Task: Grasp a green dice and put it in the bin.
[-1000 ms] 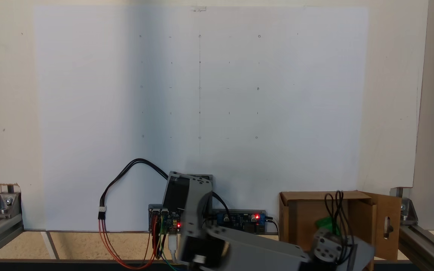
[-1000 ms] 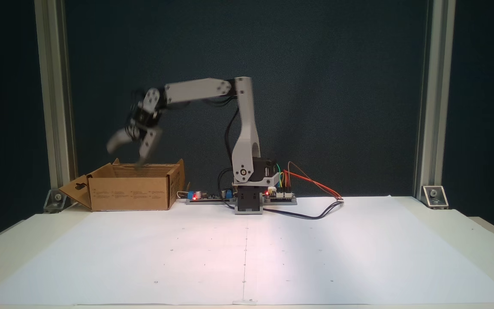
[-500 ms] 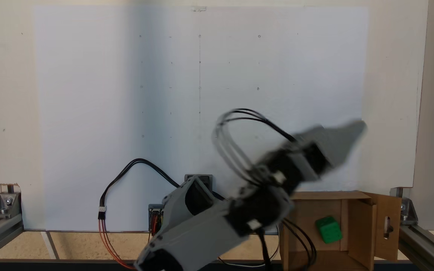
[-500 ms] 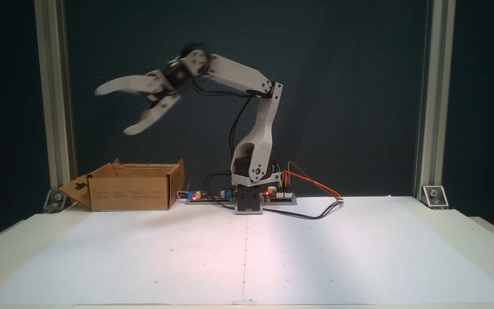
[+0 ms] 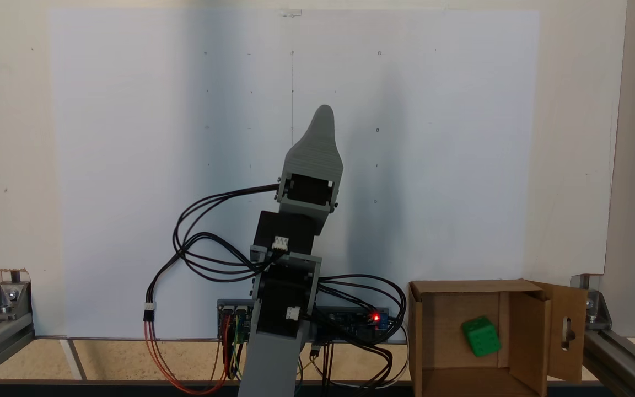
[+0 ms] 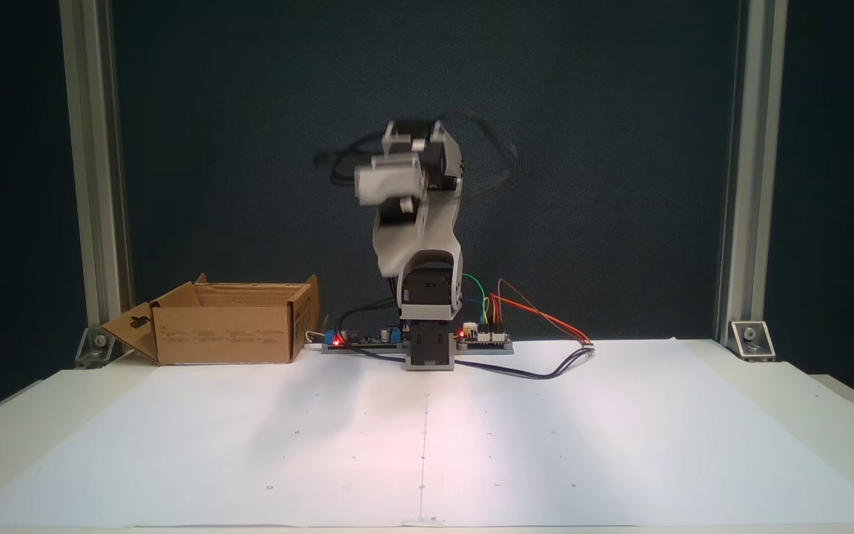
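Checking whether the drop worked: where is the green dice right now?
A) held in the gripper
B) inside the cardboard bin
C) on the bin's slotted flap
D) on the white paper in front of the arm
B: in a fixed view the green dice lies on the floor of the open bin, apart from the gripper.

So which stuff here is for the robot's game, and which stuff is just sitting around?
For the job:
- green dice, lying inside the bin
- bin, the brown cardboard box
- claw, pointing out over the white paper; open or shut cannot be told

Just lying about:
- white paper with small marks
- circuit boards with red lights
- loose wires
- metal frame posts
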Tool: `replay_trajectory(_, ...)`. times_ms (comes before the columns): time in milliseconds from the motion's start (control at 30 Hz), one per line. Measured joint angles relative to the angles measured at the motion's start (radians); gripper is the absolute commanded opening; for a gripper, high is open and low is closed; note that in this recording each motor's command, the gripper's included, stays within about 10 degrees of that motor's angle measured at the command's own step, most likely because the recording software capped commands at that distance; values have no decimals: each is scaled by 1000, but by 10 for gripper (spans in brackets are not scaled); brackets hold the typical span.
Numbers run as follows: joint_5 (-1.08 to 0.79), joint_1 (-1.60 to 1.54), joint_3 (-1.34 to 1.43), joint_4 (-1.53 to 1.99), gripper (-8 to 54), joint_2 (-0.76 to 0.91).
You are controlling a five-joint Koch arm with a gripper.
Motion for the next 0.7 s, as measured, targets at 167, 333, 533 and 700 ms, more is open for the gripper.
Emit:
replay_trajectory(167, 0, -5, 18, -204, 461, 0)
replay_trajectory(333, 0, -41, 35, -407, 461, 0)
replay_trajectory(533, -8, -153, 75, -653, 457, 0)
replay_trajectory(700, -40, -181, 183, -854, 453, 0)
